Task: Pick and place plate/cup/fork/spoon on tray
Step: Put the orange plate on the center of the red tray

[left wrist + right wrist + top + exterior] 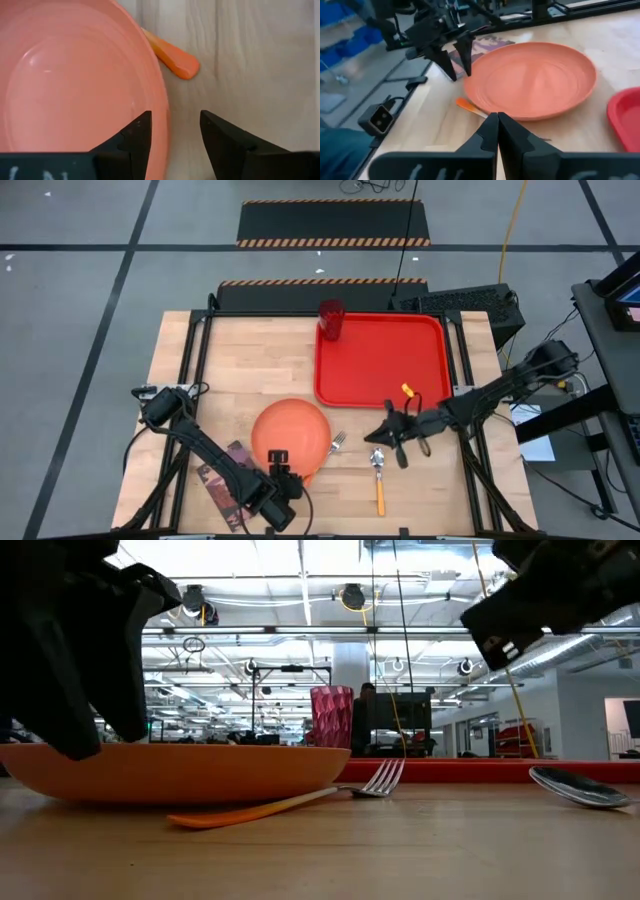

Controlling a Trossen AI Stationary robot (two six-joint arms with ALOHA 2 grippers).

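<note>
Step in hand: plate pickup; cup (331,319) already on tray (380,360).
Left gripper (172,135) jaws open, straddling plate (75,85) rim: one finger over plate, other over bare tabletop (250,60). No grip yet.
Fork (335,444) handle tip ahead of jaws, partly under plate.
Right gripper (498,131) jaws closed, empty; spoon (378,475) just beside, on tabletop.
Next: lower, close on rim, lift clear of fork.

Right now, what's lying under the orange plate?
The fork runs beneath the plate: tines poke out one side, the orange handle tip the other. Its middle is covered.
</note>
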